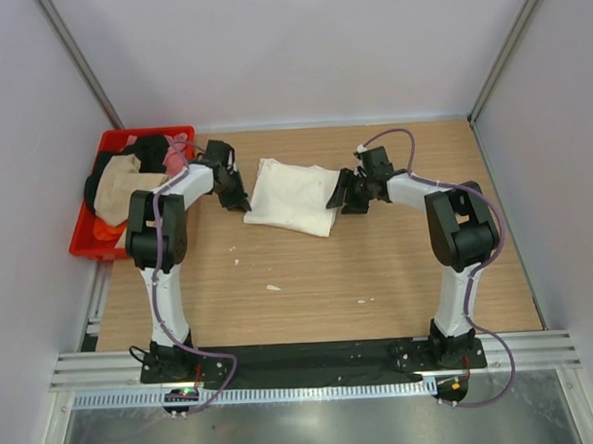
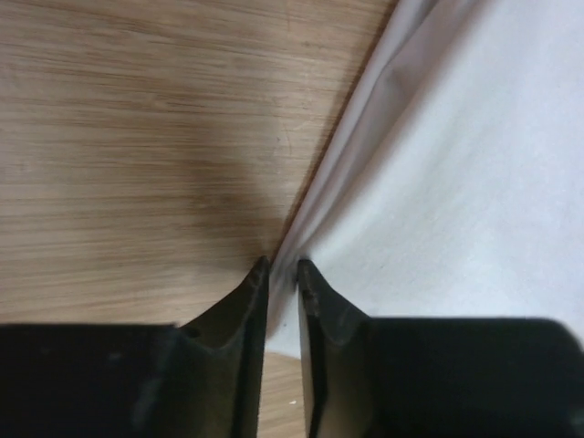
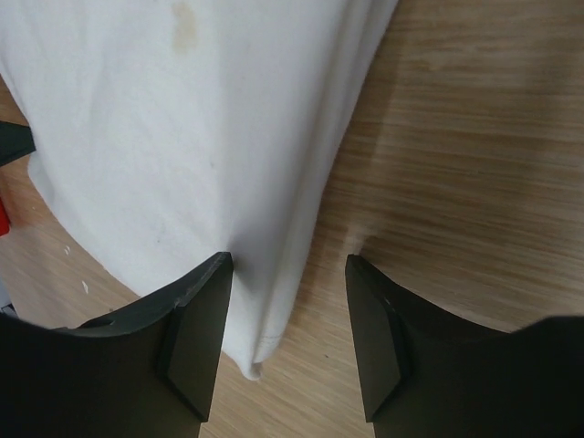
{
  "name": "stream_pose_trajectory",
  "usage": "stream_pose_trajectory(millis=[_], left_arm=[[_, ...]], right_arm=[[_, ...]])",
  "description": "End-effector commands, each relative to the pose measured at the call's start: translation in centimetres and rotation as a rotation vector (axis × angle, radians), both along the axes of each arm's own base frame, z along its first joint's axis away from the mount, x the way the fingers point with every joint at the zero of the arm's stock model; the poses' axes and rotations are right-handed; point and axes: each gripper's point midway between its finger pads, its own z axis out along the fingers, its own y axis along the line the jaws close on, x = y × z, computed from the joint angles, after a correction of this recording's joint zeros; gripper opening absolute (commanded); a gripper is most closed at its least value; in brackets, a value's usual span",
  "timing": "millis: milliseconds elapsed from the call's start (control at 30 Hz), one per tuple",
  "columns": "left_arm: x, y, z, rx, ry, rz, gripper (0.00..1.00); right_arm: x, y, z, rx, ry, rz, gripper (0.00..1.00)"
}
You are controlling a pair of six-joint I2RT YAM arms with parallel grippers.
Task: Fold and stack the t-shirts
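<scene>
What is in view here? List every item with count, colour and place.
Cream folded cloth t-shirt: one, off-white, far middle of the table, between the grippers.
Red plastic crate: one, red, far left corner.
Heap in the crate: tan garment, black garment, pink garment, orange garment; total count unclear.
Small scraps: about three, white, on bare wood nearer the bases.
Wooden table: one, light brown.
Left gripper: one, black, jaws nearly together at the shirt's left edge; grip unclear.
Right gripper: one, black, open, straddling the shirt's right edge.
</scene>
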Motion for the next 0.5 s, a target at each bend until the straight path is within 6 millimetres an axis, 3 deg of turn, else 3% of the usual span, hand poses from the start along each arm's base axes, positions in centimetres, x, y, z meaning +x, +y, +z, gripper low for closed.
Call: stream_pose_trajectory(millis=[0,100,267,367,467], left_arm=[[-2.6,-0.2,-1.5,0.008,0.076,-0.021,0.16],[-4.2,-0.9,-1.5,-0.017,0.106,-0.013,0.08],[-6.7,-1.4,-1.6,-0.033,0.147,0.029,0.05],[-6.8,-1.2,-0.2,-0.03,0.134,0.051,0.1],[-6.2,-0.9,1.4,-0.009,0.124,0.063,0.23]], right_arm=[[-0.6,0.5,0.1,0.027,-0.023,0.029,0.58],[-1.7,0.3,0.1,0.022,-0.021,0.064,0.56],[-3.3,0.2,-0.1,0.021,-0.006,0.15,0.53],[-4.7,0.4,0.1,0.04,0.007,0.203,0.55],[-5.8,0.4,0.1,0.047,0.021,0.244,0.55]])
